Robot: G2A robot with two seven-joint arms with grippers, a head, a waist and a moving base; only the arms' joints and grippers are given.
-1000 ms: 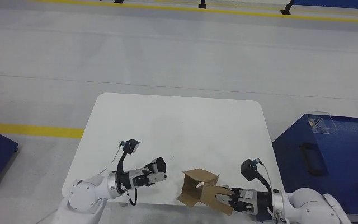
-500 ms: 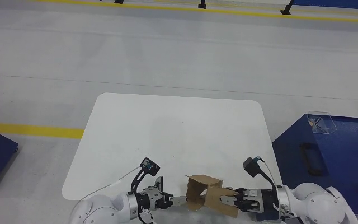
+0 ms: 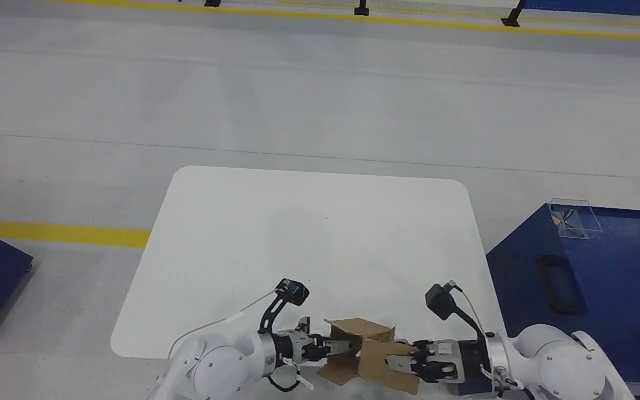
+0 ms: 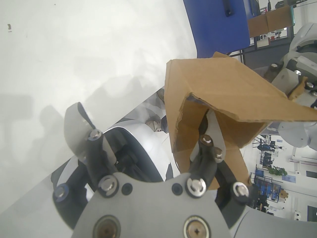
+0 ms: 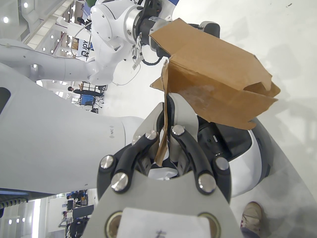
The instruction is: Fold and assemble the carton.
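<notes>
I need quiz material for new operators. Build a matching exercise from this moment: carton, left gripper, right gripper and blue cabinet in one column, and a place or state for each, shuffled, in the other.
Things
1. carton
2. left gripper
3. right gripper
4. blue cabinet

Places or states
A. shut on a flap of the carton
B. on the floor beside the table
C. open, with one finger inside the carton
D. half-formed, at the table's near edge between the two arms

Pairs: 1-D; 2-C; 3-A; 4-B
</notes>
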